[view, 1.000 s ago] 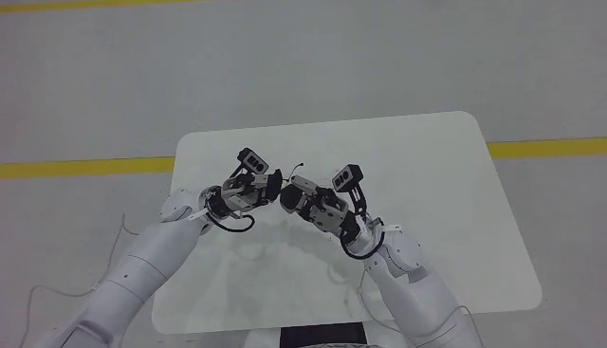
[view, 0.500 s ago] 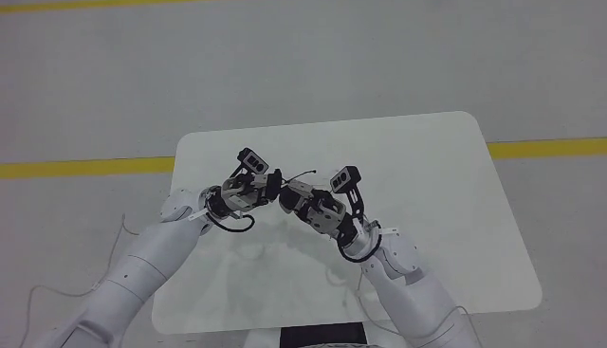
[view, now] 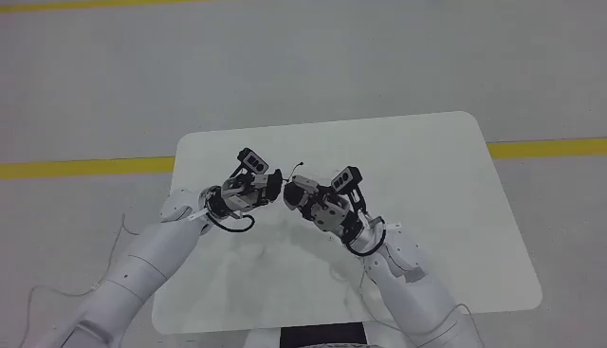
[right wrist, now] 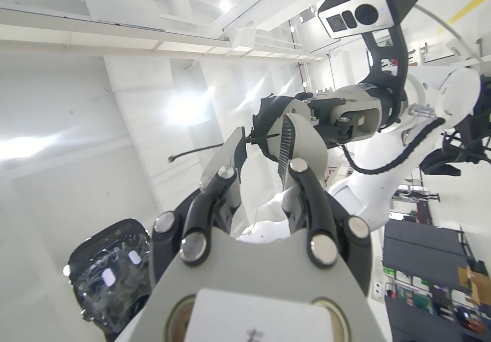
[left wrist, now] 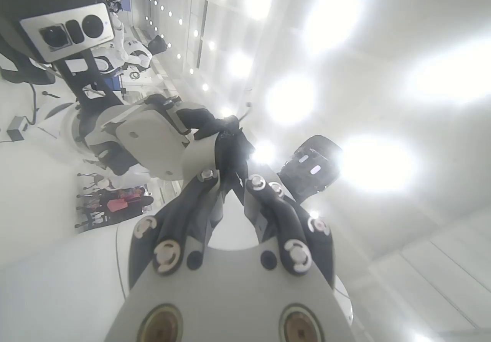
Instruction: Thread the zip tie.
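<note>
Over the middle of the white table [view: 427, 158] my two grippers meet tip to tip. The zip tie [right wrist: 199, 150] is a thin black strand. My left gripper [view: 268, 188] is shut on it; in the left wrist view the fingers of that gripper [left wrist: 232, 167] close on the strand, and the tie's free end [left wrist: 247, 107] pokes out beyond them. My right gripper [right wrist: 264, 138] is open, and the tie crosses the gap between its fingertips. In the top view the right gripper [view: 293, 194] sits right against the left one, with a short bit of tie [view: 297, 167] sticking up.
Both grippers are held above the table surface, with bare tabletop on every side of them. Yellow floor lines run behind the table.
The right gripper shifted slightly toward the left one and back. The tie's free end swung out to the right half a second ago and now stands close above the fingertips again.
</note>
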{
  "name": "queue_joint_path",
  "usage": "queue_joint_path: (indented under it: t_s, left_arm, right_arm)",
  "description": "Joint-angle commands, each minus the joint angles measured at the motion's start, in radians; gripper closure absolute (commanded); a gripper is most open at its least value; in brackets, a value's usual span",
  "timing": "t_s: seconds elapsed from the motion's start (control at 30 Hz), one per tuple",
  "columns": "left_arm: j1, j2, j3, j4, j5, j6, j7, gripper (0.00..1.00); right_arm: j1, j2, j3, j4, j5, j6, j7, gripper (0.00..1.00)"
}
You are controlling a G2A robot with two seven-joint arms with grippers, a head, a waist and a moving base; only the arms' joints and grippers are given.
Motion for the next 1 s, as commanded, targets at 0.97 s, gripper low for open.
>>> queue_joint_path:
  t_s: [0.97]
  left_arm:
    - [0.0,0.0,0.0,0.0,0.0,0.0,0.0,1.0]
  right_arm:
    - [0.016,0.023,0.003,0.008,-0.028,-0.012,0.001,0.71]
